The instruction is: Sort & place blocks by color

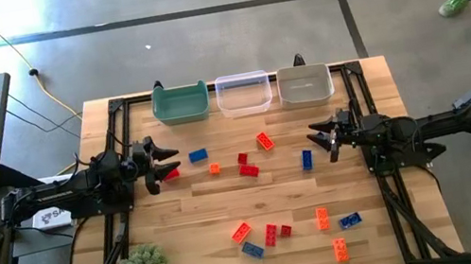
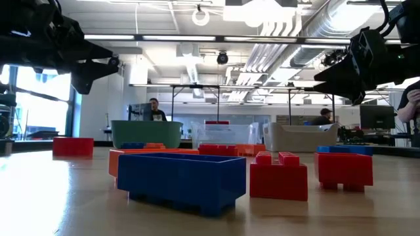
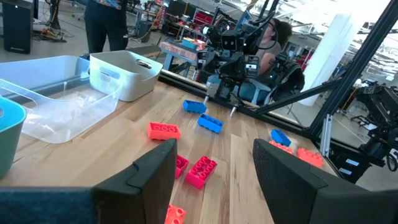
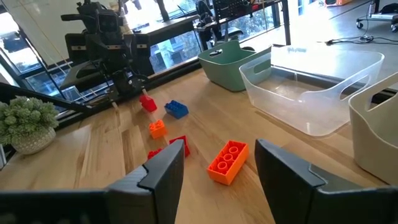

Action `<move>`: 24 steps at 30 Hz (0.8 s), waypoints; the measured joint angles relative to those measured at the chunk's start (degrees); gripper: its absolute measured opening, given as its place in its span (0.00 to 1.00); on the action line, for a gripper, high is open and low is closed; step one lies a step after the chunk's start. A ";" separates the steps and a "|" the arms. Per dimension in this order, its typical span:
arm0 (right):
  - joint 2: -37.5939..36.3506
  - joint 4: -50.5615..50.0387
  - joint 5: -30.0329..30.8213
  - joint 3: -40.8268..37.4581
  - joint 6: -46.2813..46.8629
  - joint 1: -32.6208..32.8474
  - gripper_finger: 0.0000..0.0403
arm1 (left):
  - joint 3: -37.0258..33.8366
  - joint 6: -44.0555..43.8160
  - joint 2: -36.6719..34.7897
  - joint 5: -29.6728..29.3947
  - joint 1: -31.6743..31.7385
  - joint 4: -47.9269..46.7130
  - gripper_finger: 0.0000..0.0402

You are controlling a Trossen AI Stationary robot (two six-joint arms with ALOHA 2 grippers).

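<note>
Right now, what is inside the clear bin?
No blocks show in the clear bin: its floor looks bare from above and in both wrist views. The low view's near wall hides little.

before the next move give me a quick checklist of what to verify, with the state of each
1. Left gripper open and empty: ok, nothing between the fingers in its wrist view.
2. Right gripper open and empty: ok.
3. Green bin, clear bin and grey bin lined up at the far edge: ok.
4. Bins empty of blocks: ok for all three.
5. Blocks reachable: ok, a red block lies right by the left gripper and a blue block near the right one.
6. Blocks sorted: not ok, all lie loose on the table.
</note>
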 joint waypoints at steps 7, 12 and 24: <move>0.00 0.36 -0.39 -0.01 0.02 0.00 0.46 | 0.00 0.90 0.00 -0.01 0.01 0.00 0.50; 0.00 0.96 1.59 0.00 4.88 -0.02 0.46 | 0.00 1.45 0.01 -0.01 0.00 0.00 0.50; 0.00 6.20 1.97 0.07 9.12 -0.02 0.46 | 0.00 -1.99 0.01 -0.01 0.00 0.01 0.50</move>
